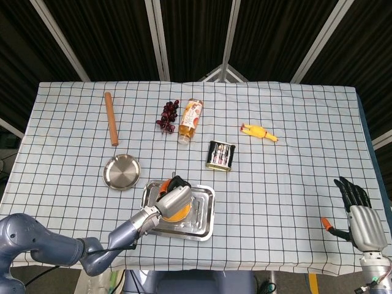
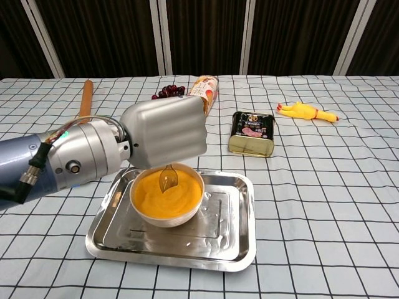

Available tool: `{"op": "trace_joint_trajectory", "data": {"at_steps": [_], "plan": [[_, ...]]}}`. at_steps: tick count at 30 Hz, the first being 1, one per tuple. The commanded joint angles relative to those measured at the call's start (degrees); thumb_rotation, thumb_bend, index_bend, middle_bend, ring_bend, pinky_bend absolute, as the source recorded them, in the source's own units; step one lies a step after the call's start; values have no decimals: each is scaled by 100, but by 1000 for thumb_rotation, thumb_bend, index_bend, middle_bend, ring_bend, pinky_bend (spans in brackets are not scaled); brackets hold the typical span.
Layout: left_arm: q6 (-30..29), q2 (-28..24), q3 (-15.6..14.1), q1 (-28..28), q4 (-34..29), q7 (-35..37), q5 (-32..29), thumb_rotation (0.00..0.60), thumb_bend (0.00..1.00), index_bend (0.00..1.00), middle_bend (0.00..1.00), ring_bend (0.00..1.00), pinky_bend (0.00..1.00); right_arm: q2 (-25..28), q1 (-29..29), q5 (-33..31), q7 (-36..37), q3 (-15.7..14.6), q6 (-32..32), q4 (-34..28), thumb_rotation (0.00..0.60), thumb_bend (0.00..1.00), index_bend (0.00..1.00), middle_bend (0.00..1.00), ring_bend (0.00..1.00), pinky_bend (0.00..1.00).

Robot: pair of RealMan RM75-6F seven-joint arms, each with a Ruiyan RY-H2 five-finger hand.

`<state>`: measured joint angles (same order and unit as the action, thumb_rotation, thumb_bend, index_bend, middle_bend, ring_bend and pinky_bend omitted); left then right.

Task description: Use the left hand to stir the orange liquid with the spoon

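A white bowl (image 2: 167, 215) full of orange liquid (image 2: 163, 198) stands in a steel tray (image 2: 232, 237) near the table's front. My left hand (image 2: 169, 132) hovers just above the bowl and grips a clear spoon (image 2: 168, 179) whose bowl dips into the back of the liquid. In the head view the left hand (image 1: 174, 199) covers most of the bowl (image 1: 180, 213) inside the tray (image 1: 203, 215). My right hand (image 1: 360, 215) hovers open at the table's front right corner, far from the tray.
A round steel plate (image 1: 120, 172) lies left of the tray. Behind are a wooden rolling pin (image 1: 111, 118), dark grapes (image 1: 167, 115), a lying bottle (image 1: 190, 119), a tin can (image 1: 221, 155) and a yellow rubber chicken (image 1: 258, 132). The thumb of my right hand has an orange tip.
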<state>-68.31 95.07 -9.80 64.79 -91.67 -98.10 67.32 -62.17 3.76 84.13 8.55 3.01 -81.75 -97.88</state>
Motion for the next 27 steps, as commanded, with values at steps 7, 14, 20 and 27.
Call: {"op": "trace_joint_trajectory", "data": {"at_steps": [7, 14, 20, 27], "plan": [[124, -177, 120, -41, -246, 180, 403, 600, 604, 783, 1000, 1000, 1000, -2, 2, -5, -1, -1, 10, -2, 600, 339, 0, 0, 0, 0], [156, -520, 178, -86, -493, 226, 573, 600, 605, 783, 1000, 1000, 1000, 4, 5, -42, 31, -2, 45, -31, 600, 338, 0, 0, 0, 0], [210, -758, 153, -169, -594, 268, 629, 600, 604, 783, 1000, 1000, 1000, 16, 13, -77, 62, 7, 77, -44, 600, 339, 0, 0, 0, 0], [348, -881, 176, -285, -429, 421, 690, 600, 604, 783, 1000, 1000, 1000, 20, 11, -66, 52, 2, 74, -56, 600, 339, 0, 0, 0, 0]]}}
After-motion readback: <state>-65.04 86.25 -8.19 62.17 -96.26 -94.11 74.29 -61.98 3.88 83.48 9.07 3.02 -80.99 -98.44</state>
